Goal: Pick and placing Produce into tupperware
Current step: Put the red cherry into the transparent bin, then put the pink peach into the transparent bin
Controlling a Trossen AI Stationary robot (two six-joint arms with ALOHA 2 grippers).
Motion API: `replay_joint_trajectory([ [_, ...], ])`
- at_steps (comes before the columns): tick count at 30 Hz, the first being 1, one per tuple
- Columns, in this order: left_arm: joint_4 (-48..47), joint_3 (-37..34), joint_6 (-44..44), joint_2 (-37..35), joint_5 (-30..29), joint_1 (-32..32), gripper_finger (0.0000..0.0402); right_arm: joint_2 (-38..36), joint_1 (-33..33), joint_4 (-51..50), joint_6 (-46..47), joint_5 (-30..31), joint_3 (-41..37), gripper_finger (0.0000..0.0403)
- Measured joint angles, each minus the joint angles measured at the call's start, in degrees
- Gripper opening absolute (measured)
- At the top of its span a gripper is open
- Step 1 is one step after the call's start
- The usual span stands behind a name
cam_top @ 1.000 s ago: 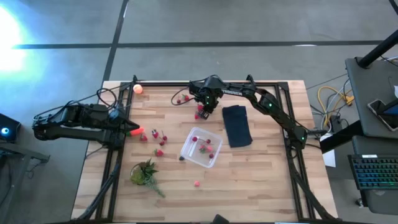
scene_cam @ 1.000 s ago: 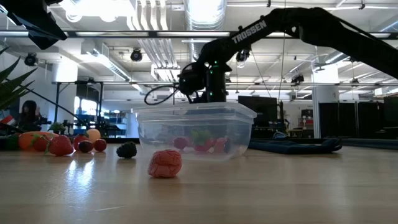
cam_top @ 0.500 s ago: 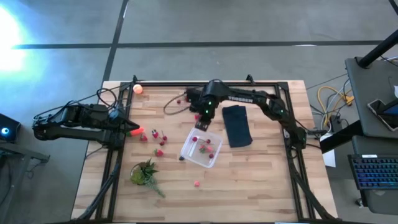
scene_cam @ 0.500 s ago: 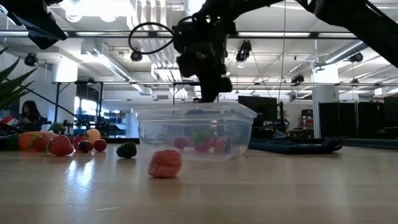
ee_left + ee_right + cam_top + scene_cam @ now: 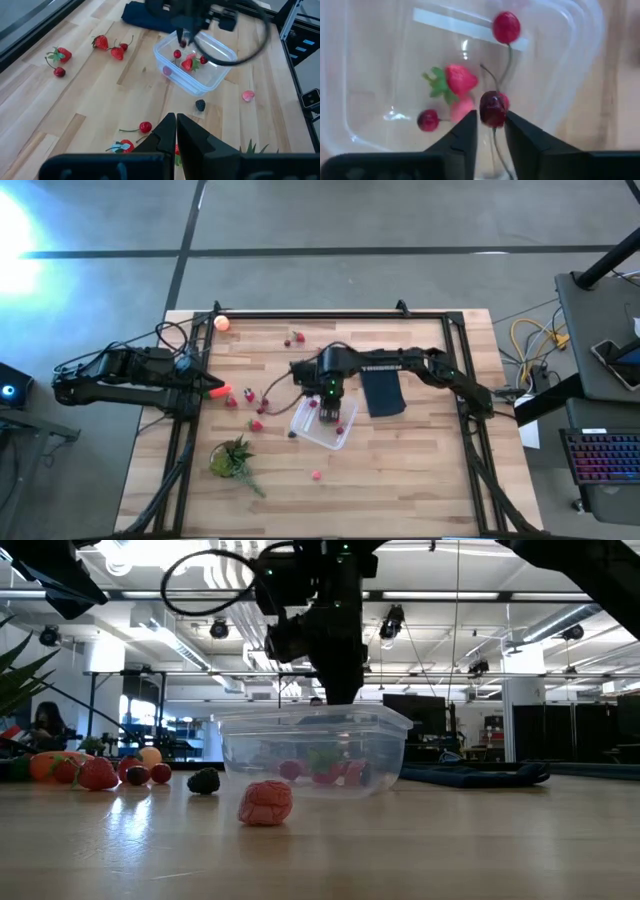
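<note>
My right gripper (image 5: 334,402) hangs over the clear tupperware (image 5: 298,420), shut on a dark red cherry (image 5: 493,107). In the box lie a strawberry (image 5: 457,80), three cherries and a pink piece. More strawberries (image 5: 255,405) lie on the wood left of the box. A peach ball (image 5: 222,322) sits at the far left corner. My left gripper (image 5: 212,391) waits shut at the table's left edge, with the elongated orange-red piece (image 5: 217,392) at its tip. My right gripper pinches the dark red cherry's round body (image 5: 493,111) between its two fingertips, from above, pointing down. The cherry is lifted clear over the inside of the tupperware (image 5: 580,45), and its stem (image 5: 496,145) trails below. My left gripper: I cannot tell whether it touches the orange-red piece.
A dark navy cloth (image 5: 380,382) lies right of the box. A green leafy bunch (image 5: 232,458) lies near the left near corner. A pink piece (image 5: 317,475) and a dark berry (image 5: 292,434) lie on the near side of the box. A black frame (image 5: 330,314) rims the table.
My right gripper has moved from the far middle of the table toward the near edge and now hangs over the tupperware. In the low view it has also risen. The left arm has kept still.
</note>
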Motion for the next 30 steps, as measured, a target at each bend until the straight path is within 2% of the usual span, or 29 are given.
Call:
replay_joint_trajectory([
  [3, 0.0, 0.0, 0.0, 0.0, 0.0, 0.0, 0.0000, 0.0, 1.8, 1.4, 3.8, 1.2, -0.3, 0.0142],
  [6, 0.0, 0.0, 0.0, 0.0, 0.0, 0.0, 0.0000, 0.0, 3.7, 3.4, 8.2, 6.5, -0.2, 0.0182],
  [11, 0.0, 0.0, 0.0, 0.0, 0.0, 0.0, 0.0000, -0.3, 7.5, 6.6, 14.8, 7.7, 1.6, 0.0216],
  [18, 0.0, 0.0, 0.0, -0.1, 0.0, 0.0, 0.0000, 0.0, 16.7, 7.8, 9.6, 7.8, 1.6, 0.0224],
  [22, 0.0, 0.0, 0.0, -0.1, 0.0, 0.0, 0.0000, 1.0, 22.2, 11.5, 7.6, 12.2, 0.4, 0.0223],
  [26, 0.0, 0.0, 0.0, -0.1, 0.0, 0.0, 0.0000, 1.2, 22.5, 15.5, 10.0, 12.9, -0.6, 0.0223],
  [30, 0.0, 0.0, 0.0, -0.1, 0.0, 0.0, 0.0000, 1.1, 22.6, 19.5, 8.1, 13.4, -1.8, 0.0223],
])
